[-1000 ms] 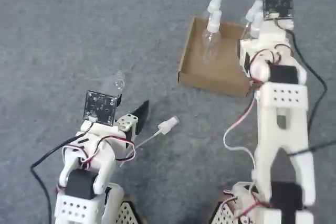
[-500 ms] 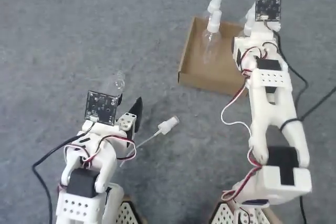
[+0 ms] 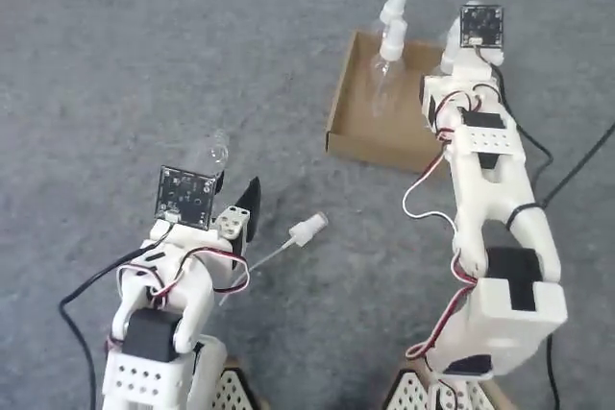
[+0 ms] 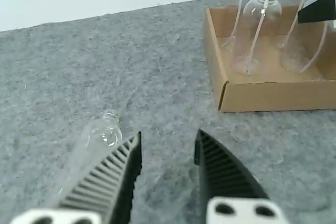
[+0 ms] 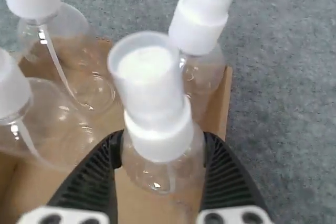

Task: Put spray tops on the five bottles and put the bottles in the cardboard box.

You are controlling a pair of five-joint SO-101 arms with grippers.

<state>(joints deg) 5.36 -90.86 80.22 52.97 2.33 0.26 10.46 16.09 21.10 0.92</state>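
Note:
My right gripper (image 5: 160,142) is shut on a clear bottle with a white spray top (image 5: 152,124), held upright in the cardboard box (image 5: 224,98). Three other capped bottles (image 5: 63,30) stand around it in the box. In the high view the right arm (image 3: 485,141) stretches across the box (image 3: 380,141). My left gripper (image 4: 167,148) is open and empty, low over the grey mat. An uncapped bottle (image 4: 100,135) lies just left of its fingers, also seen as a clear bottle (image 3: 213,151) from above. A loose spray top (image 3: 307,229) with its tube lies right of the left arm.
The grey mat (image 3: 115,74) is bare across the far left. The box's near wall (image 4: 268,95) faces the left gripper from ahead and to the right. Cables (image 3: 423,208) hang beside the right arm.
The right arm has lowered into the box with the bottle in its grip. The left gripper's dark finger shifted slightly; the left arm otherwise held still.

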